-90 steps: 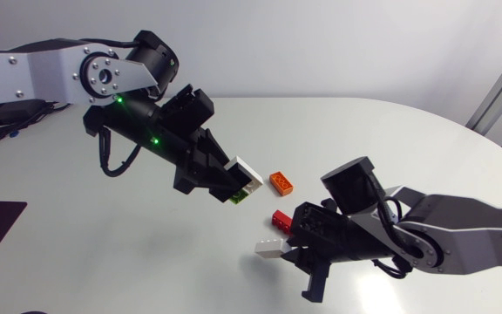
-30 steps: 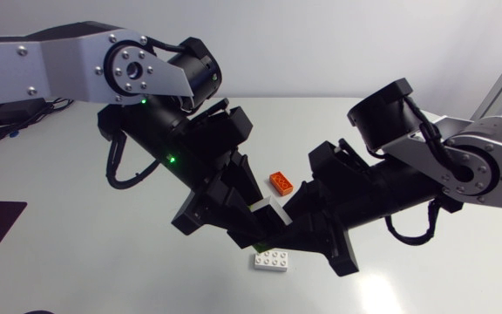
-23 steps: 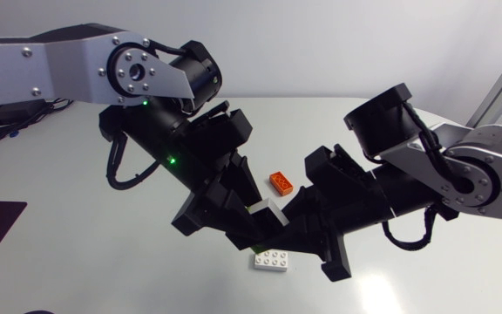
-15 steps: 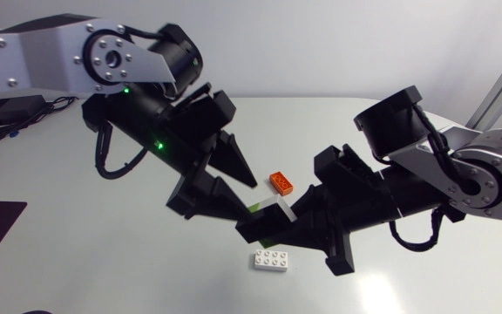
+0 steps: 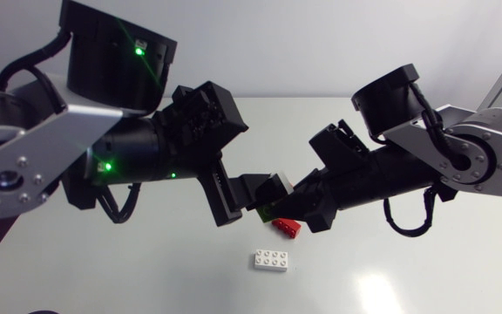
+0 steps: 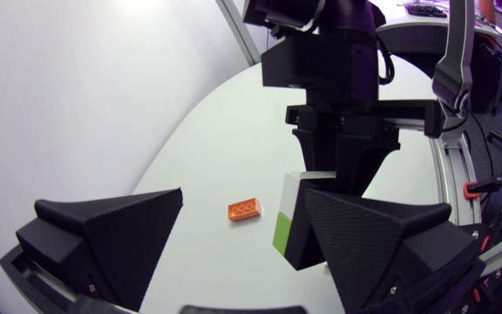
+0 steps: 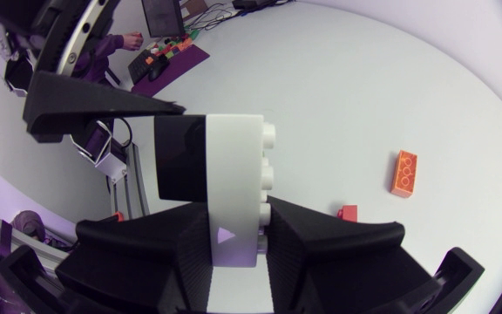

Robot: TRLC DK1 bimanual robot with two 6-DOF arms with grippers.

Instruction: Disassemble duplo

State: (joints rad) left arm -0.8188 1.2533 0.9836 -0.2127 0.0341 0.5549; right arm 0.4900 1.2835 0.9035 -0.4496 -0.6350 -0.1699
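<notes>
- The left gripper point(image 5: 240, 199) is spread wide. In the left wrist view only 1 of its 2 fingers lies against the duplo stack point(image 6: 288, 218), so it has no hold yet.
- To do this step well, I judge the left fingers should close squarely on the lime green part and not on the white. Then 1 arm should hold firm while the other tips its brick off like a hinge. A straight pull would be harder and could make the stack slip.
- The stack hangs in the air above the table point(image 5: 390, 288), between the 2 grippers and near the middle.
- It is a white brick with a lime green one on the side toward the left arm. In the right wrist view a dark piece sits against the white brick, and I cannot tell whether it is a brick or a fingertip.
- The long axis runs out ahead of the right fingers toward the left arm. The white brick's studs face sideways, toward the table side where the orange brick point(image 6: 244, 210) lies, not upward.
- The right gripper point(image 5: 296, 202) is clamped on the white brick from 2 sides.
- Loose on the table under the grippers are a red brick point(image 5: 288, 227) and a white loose brick point(image 5: 270, 260), well apart from the stack.
</notes>
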